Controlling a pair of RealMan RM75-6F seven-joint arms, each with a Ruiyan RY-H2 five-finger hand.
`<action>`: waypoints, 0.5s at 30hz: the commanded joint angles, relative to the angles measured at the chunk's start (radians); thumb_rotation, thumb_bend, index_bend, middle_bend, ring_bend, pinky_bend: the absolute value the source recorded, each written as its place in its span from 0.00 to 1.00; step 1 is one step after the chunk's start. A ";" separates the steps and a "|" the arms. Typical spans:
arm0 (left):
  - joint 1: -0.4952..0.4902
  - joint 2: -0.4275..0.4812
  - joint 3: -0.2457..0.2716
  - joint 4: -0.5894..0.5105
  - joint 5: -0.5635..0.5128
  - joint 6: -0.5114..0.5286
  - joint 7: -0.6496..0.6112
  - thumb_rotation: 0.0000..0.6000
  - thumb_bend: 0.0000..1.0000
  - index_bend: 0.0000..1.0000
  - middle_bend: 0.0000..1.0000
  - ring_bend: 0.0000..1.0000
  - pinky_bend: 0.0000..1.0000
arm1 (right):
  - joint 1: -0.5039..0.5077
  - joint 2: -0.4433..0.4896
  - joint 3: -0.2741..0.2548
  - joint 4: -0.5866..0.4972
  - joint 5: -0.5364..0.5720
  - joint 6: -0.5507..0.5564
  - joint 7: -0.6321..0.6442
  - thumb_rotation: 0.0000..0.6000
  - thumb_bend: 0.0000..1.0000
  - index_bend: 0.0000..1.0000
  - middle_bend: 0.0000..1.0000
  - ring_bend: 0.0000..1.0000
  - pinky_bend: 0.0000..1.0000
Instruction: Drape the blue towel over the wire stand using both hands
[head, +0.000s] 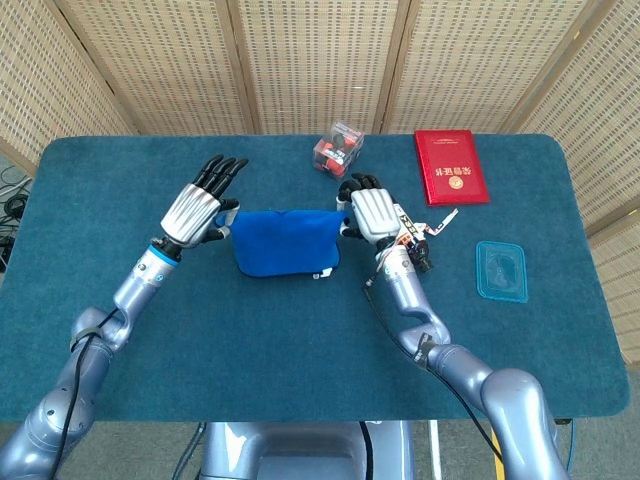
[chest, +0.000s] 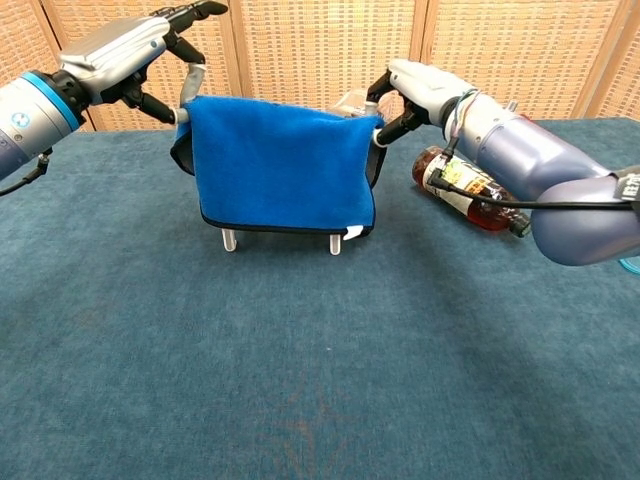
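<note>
Table (head: 300, 380): blue cloth surface. Blue towel (chest: 275, 165): draped over wire stand (chest: 335, 243), hanging both sides; soft, light, likely slips; hold top corners. Left hand (chest: 140, 50), right hand (chest: 405, 85): each pinching towel corner.

A table (head: 90, 330) covered with a dark teal, carpet-like cloth fills most of the scene. Its corners are rounded. Behind its far edge stand folding screens (head: 310, 60) made of light woven cane, set in pale wooden frames; the panels meet at angles and close the far side. In the chest view the same screens (chest: 300, 40) make the whole backdrop. At the left edge some dark cables (head: 12, 195) lie on a grey floor. The light is bright and even.
</note>
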 joint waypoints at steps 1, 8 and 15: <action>0.001 -0.004 0.002 0.001 0.000 -0.012 0.002 1.00 0.39 0.74 0.00 0.00 0.00 | 0.003 -0.004 -0.001 0.007 -0.003 -0.002 0.002 1.00 0.47 0.60 0.32 0.16 0.14; -0.002 -0.007 0.002 0.001 -0.003 -0.020 0.007 1.00 0.39 0.74 0.00 0.00 0.00 | 0.007 -0.013 -0.001 0.019 -0.007 -0.004 0.006 1.00 0.47 0.60 0.32 0.16 0.14; -0.002 -0.004 0.012 0.002 0.003 -0.048 0.029 1.00 0.36 0.74 0.00 0.00 0.00 | 0.007 -0.019 -0.001 0.026 -0.009 -0.007 0.006 1.00 0.47 0.60 0.32 0.16 0.14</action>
